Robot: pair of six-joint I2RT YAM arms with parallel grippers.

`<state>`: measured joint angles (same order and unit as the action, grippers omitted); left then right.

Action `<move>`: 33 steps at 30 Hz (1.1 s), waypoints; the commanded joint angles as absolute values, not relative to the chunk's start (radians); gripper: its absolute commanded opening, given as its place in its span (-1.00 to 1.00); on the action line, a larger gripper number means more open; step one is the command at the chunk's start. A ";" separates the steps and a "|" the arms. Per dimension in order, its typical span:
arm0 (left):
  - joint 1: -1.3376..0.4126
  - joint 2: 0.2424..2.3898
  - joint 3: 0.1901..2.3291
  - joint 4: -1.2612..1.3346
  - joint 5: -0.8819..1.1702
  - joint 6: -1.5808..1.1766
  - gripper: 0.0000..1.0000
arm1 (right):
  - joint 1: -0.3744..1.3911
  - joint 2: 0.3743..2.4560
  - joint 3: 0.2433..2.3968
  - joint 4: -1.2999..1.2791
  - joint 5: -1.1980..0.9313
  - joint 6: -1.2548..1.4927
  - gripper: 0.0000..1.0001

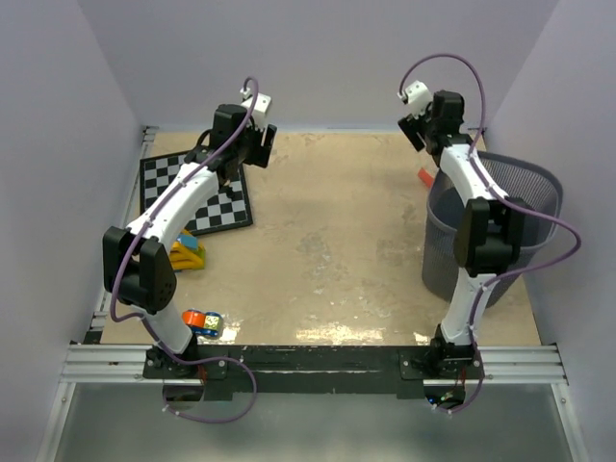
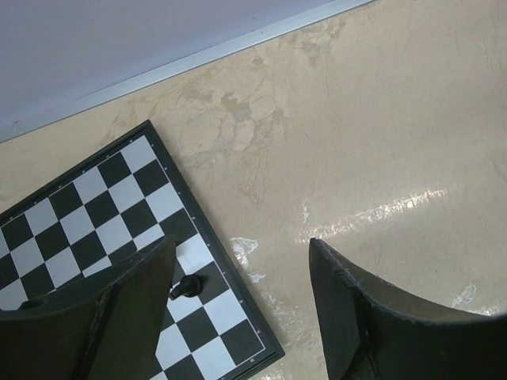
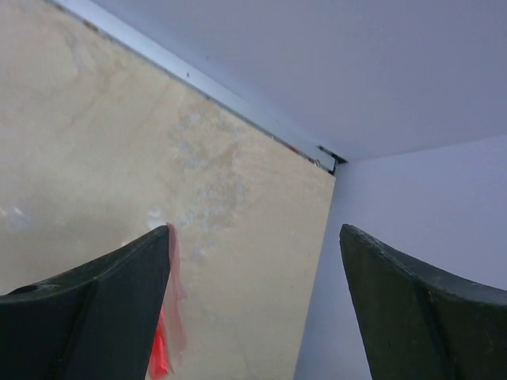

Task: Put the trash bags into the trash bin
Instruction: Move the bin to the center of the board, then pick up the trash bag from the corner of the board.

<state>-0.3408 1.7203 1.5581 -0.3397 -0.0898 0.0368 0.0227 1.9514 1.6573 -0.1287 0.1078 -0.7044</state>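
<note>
So the whole thing turns on the thin, crinkly red-orange plastic film trash bag, of which only a small scrap can be seen in the top view, right of centre in the upper half of the frame, just beside the upper-left edge of the dark grey wire-mesh trash bin. It's found directly below the right gripper in that frame, so the right arm is clearly the nearer 1. The left gripper is parked well apart at the upper left, over the black-and-white checkered chessboard. In the right wrist view the bag is tucked at the lower left, right against the edge of the left-hand finger and inside the gap between the 2 fingers. Its visible strip runs roughly top to bottom there. Most of it is hidden, so whether it's lying on the tan tabletop or draped against the bin can't be told. Both tools are spread wide with nothing pinched: the right gripper over bare table, the left gripper at the chessboard's edge. By the look of it, the right tool would need to be shifted toward the lower left of its own view before a grab makes sense.
</note>
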 commanded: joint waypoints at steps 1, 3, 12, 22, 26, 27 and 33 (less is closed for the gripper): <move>-0.337 1.690 1.555 -0.322 -0.098 0.037 0.46 | 0.125 2.034 1.941 -0.280 0.141 -0.500 0.72; -0.337 1.683 1.546 -0.313 -0.098 0.038 0.46 | 0.208 1.987 1.942 -0.339 0.088 -0.453 0.71; -0.334 1.641 1.463 -0.282 -0.098 0.026 0.46 | 0.382 1.854 1.689 -0.298 0.155 -0.371 0.78; -0.333 1.605 1.391 -0.288 -0.058 -0.023 0.45 | 0.350 2.160 1.805 -0.256 0.521 -0.330 0.93; -0.325 1.580 1.359 -0.269 -0.057 -0.035 0.45 | 0.325 2.204 1.799 -0.233 0.629 -0.500 0.86; -0.321 1.574 1.338 -0.255 -0.052 -0.040 0.45 | 0.315 2.212 1.802 -0.226 0.653 -0.526 0.85; -0.296 1.536 1.269 -0.210 -0.035 -0.069 0.45 | 0.219 2.255 1.894 -0.287 0.721 -0.572 0.84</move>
